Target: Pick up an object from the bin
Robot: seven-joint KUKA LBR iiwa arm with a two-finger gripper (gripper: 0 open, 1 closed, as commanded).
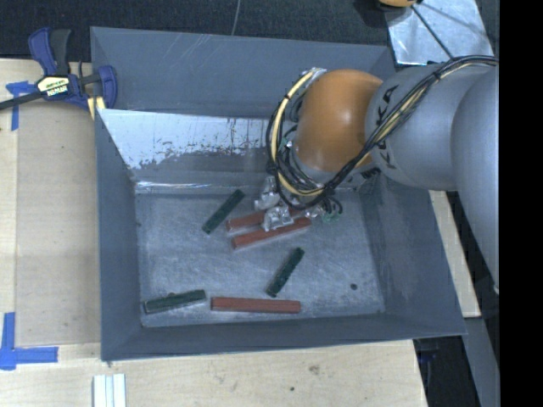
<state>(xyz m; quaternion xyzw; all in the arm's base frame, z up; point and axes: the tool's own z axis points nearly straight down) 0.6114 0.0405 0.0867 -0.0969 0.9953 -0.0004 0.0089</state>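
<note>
My gripper (pixel 274 211) is low in the middle of the bin, just under the arm's orange cover. It sits right on top of two reddish-brown bars (pixel 265 236) that lie side by side, slightly tilted; the upper bar (pixel 244 221) pokes out to its left. A dark green bar (pixel 222 211) lies slanted just left of the gripper. Another dark green bar (pixel 286 271) lies slanted below it, apart from it.
Along the bin's front wall lie a dark green bar (pixel 175 301) at the left and a long reddish-brown bar (pixel 255 305) beside it. The arm and its cables cover the bin's upper right part.
</note>
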